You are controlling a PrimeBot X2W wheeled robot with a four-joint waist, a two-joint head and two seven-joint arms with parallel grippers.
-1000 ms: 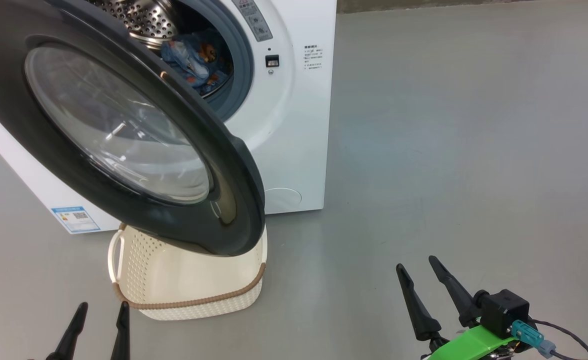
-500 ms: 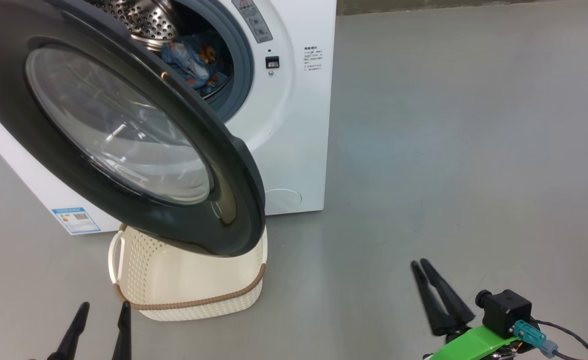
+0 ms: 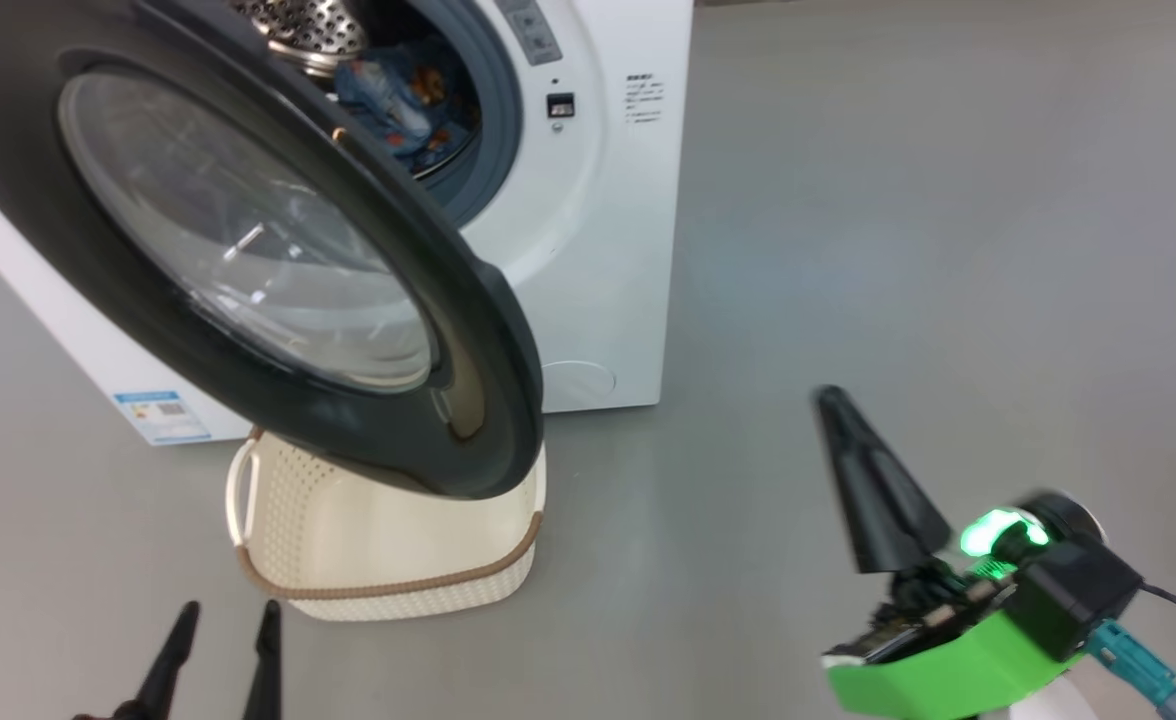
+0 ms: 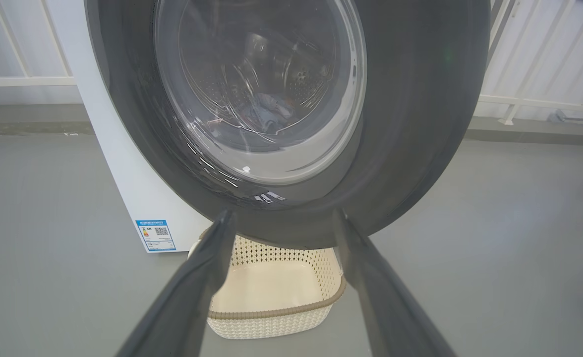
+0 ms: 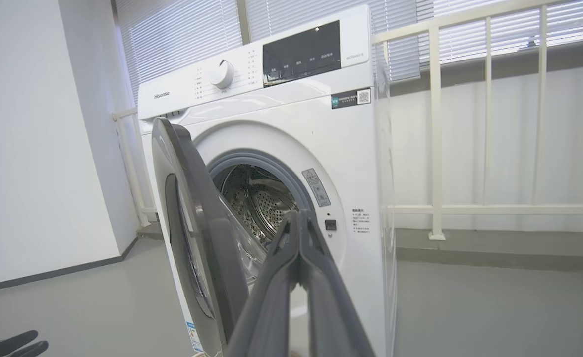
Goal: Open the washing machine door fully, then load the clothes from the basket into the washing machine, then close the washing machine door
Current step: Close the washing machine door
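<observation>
Down low at the left, the left gripper (image 3: 229, 612) hangs above the grey floor (image 3: 898, 250) with its two dark fingers spread apart and nothing between them. Over on the right, the right gripper (image 3: 830, 398) is raised on its green wrist mount (image 3: 928, 670), fingers pressed tip to tip, holding nothing. In the right wrist view those closed fingers (image 5: 299, 218) point straight at the drum opening. Just beyond the left gripper, the basket (image 3: 388, 588) sits on the floor, cream bottom in plain sight, tucked under the lower edge of the washing machine door (image 3: 488, 350). The door stands swung out from the white washing machine (image 3: 598, 250), and its glass bowl bulges away from the head camera. Past it, the clothes (image 3: 398, 90), light blue with orange figures, lie inside the steel drum. Behind the machine runs a white railing (image 5: 435, 148), with window blinds (image 5: 182, 39) above.
</observation>
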